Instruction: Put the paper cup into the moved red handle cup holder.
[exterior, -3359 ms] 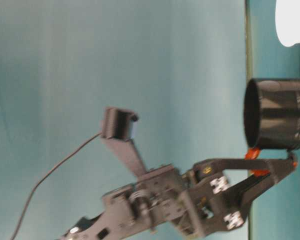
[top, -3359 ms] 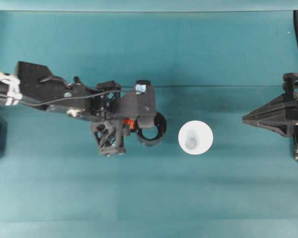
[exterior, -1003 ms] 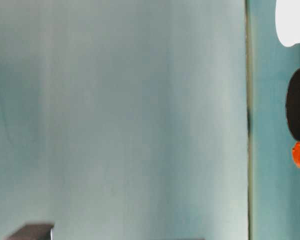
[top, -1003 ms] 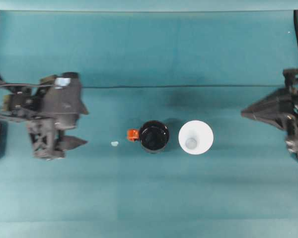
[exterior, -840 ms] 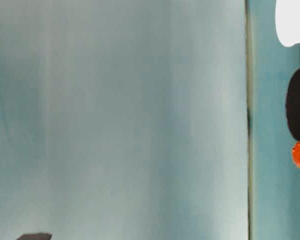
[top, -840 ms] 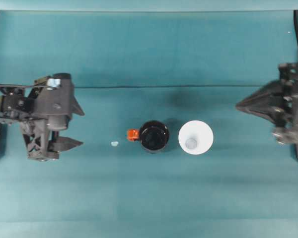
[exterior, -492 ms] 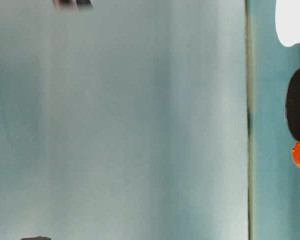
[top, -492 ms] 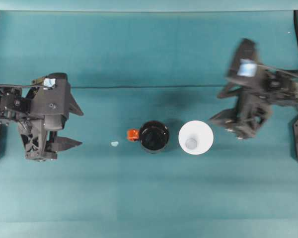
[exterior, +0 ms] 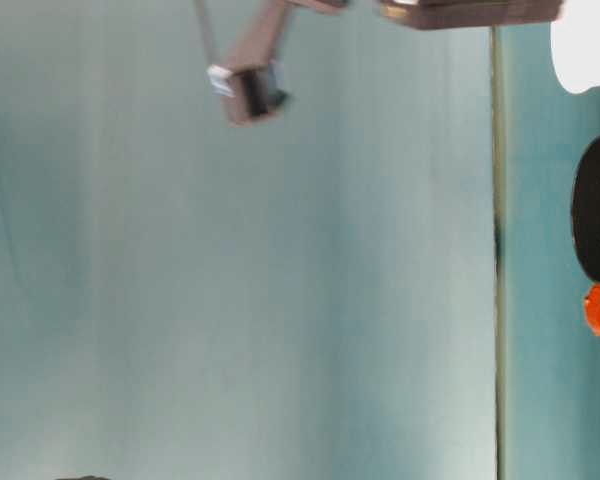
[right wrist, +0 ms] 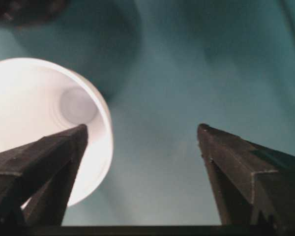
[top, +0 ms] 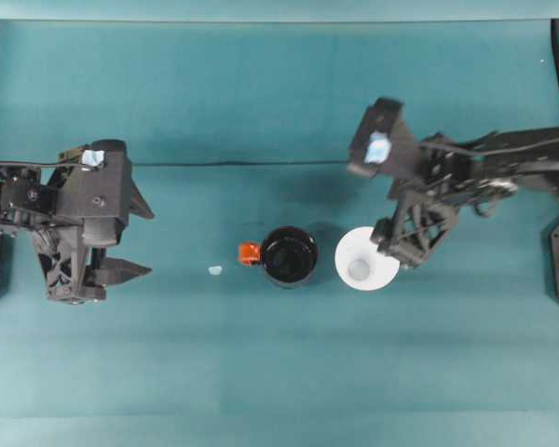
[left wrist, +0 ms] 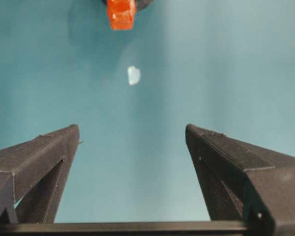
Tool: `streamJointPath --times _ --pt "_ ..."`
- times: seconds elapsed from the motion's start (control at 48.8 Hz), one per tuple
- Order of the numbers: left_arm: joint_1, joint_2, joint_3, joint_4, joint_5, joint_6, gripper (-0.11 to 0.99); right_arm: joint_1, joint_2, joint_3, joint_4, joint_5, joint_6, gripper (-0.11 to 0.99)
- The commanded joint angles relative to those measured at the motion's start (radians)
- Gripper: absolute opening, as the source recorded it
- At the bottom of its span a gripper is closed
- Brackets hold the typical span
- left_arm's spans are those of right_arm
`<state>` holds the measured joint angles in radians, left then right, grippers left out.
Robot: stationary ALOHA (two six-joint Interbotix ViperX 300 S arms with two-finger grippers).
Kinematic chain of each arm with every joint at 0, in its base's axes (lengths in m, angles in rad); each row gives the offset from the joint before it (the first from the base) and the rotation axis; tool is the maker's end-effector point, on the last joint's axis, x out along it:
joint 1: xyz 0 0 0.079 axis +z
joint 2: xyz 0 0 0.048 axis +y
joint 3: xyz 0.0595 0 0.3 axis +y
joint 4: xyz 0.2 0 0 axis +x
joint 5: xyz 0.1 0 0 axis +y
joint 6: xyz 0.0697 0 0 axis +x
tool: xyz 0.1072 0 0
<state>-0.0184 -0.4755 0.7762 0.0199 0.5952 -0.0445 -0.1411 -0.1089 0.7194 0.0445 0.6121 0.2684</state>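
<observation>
The white paper cup (top: 364, 261) stands upright at table centre, just right of the black red handle cup holder (top: 290, 256), whose orange-red tab (top: 250, 253) points left. My right gripper (top: 392, 248) hovers open at the cup's right rim. In the right wrist view one finger (right wrist: 49, 157) overlaps the paper cup (right wrist: 39, 123) and the other sits over bare table. My left gripper (top: 138, 237) is open far to the left, holding nothing. In the left wrist view the left gripper (left wrist: 132, 130) faces the tab (left wrist: 121, 14). The table-level view shows the paper cup (exterior: 585, 45) and holder (exterior: 598, 208).
A small white scrap (top: 214, 270) lies on the teal table (top: 279, 372) between the left gripper and the holder, also as the scrap (left wrist: 133, 75) in the left wrist view. The right arm's camera block (exterior: 245, 90) hangs high above the table.
The right arm swung in from the right edge to the cup's right rim. Earlier the left gripper let go of the holder and drew back left; it has barely moved since.
</observation>
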Motion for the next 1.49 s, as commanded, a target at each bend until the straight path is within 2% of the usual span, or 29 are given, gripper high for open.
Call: streamJointPath --times 0.0,0.225,0.328,0.41,0.512,0.573,0.676,0.737,0.901,1.065,1.126,1.249,1.331,1.393,1.475 --pt "-0.002 -0.005 -0.011 0.002 -0.012 -0.002 0.96 0.008 0.031 -0.009 0.008 -0.018 0.008 0.96" --pt "-0.002 -0.005 -0.008 0.003 -0.018 -0.002 0.96 0.012 0.086 -0.017 0.011 -0.049 0.011 0.93" --pt "-0.002 -0.005 -0.006 0.002 -0.018 -0.002 0.96 0.012 0.091 -0.026 0.014 -0.048 0.011 0.87" --pt "-0.002 -0.003 -0.005 0.003 -0.018 -0.002 0.96 0.012 0.092 -0.031 0.021 -0.046 0.011 0.69" --pt "-0.002 -0.003 -0.003 0.002 -0.018 -0.002 0.95 0.025 0.095 -0.037 0.032 -0.046 0.009 0.38" --pt "-0.002 -0.003 -0.003 0.003 -0.018 -0.002 0.95 0.031 0.097 -0.040 0.032 -0.046 0.009 0.22" --pt "-0.002 -0.005 -0.003 0.002 -0.018 -0.002 0.95 0.040 0.098 -0.043 0.032 -0.046 0.009 0.01" --pt "-0.002 -0.003 -0.003 0.002 -0.018 -0.002 0.95 0.044 0.097 -0.046 0.034 -0.043 0.009 -0.05" --pt "-0.002 -0.003 -0.003 0.003 -0.025 -0.003 0.95 0.046 0.080 -0.067 0.037 0.011 0.011 -0.11" --pt "-0.002 -0.003 -0.003 0.002 -0.026 -0.003 0.95 0.035 0.020 -0.140 0.034 0.143 0.005 -0.11" --pt "-0.002 -0.005 -0.003 0.002 -0.026 -0.003 0.95 0.021 -0.011 -0.176 0.029 0.199 0.003 -0.11" --pt "-0.002 -0.005 -0.003 0.002 -0.026 -0.003 0.95 -0.011 -0.063 -0.264 0.029 0.302 0.003 -0.11" --pt "-0.002 -0.005 -0.003 0.003 -0.026 -0.005 0.95 -0.018 -0.071 -0.316 0.028 0.341 0.002 -0.11" --pt "-0.002 -0.005 -0.003 0.002 -0.026 -0.009 0.95 -0.018 -0.061 -0.354 0.029 0.354 0.002 -0.11" --pt "-0.002 -0.005 -0.003 0.002 -0.026 -0.018 0.95 -0.008 -0.028 -0.394 0.028 0.356 0.002 -0.11"
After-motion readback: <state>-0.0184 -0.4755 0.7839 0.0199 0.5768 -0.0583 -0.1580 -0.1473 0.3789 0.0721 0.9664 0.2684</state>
